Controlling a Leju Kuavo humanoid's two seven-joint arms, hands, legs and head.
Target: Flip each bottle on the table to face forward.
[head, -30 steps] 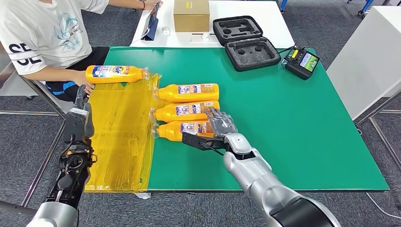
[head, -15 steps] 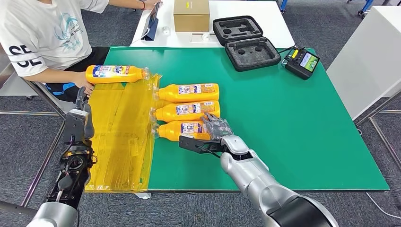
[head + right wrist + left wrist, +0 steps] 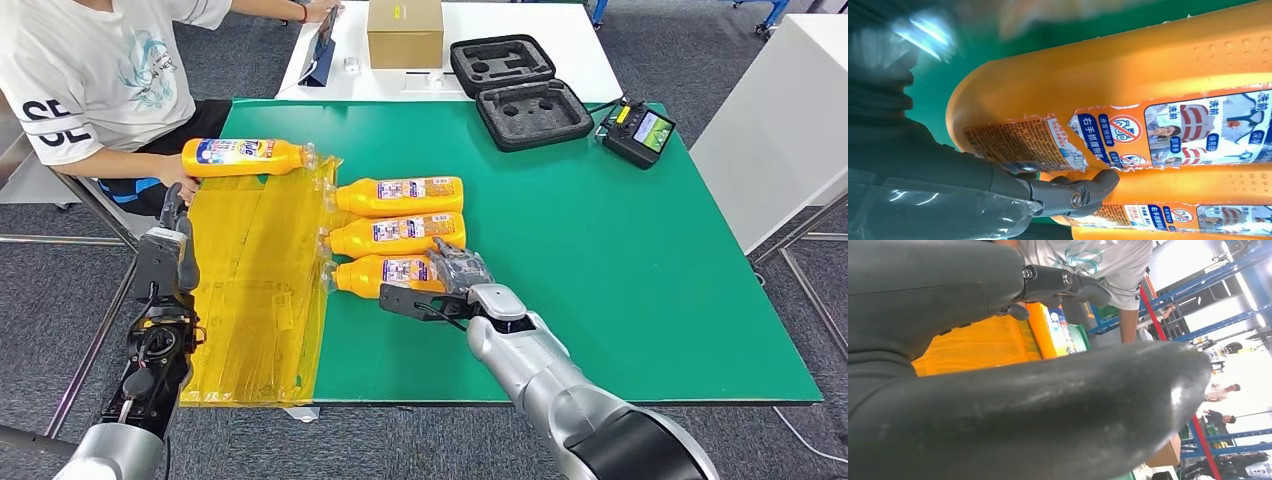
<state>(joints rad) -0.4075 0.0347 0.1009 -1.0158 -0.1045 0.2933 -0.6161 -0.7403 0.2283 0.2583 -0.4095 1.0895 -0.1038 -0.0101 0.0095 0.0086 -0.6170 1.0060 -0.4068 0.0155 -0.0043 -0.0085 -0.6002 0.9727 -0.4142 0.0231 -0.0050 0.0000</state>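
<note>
Three orange bottles lie side by side on the green table [image 3: 600, 260], caps toward the yellow sheet: the far bottle [image 3: 400, 194], the middle bottle [image 3: 395, 234] and the near bottle [image 3: 385, 274]. My right hand [image 3: 452, 283] lies over the near bottle's base end, fingers draped on top and thumb stretched along its front side. Up close, the near bottle [image 3: 1148, 65] shows a torn label, and a finger [image 3: 1083, 192] hooks between it and the middle bottle [image 3: 1198, 182]. A fourth bottle [image 3: 240, 156] is held by a person's hand. My left hand [image 3: 165, 250] is open beside the table's left edge.
A yellow plastic sheet [image 3: 255, 290] covers the table's left part. A black foam case [image 3: 525, 95] and a controller [image 3: 638, 130] sit at the far right. A cardboard box [image 3: 404, 32] stands on the white table behind. The person [image 3: 90, 70] sits at the far left corner.
My right hand has slid from the middle bottle's end down and a little left onto the near bottle's base. The bottles and my left hand have not moved.
</note>
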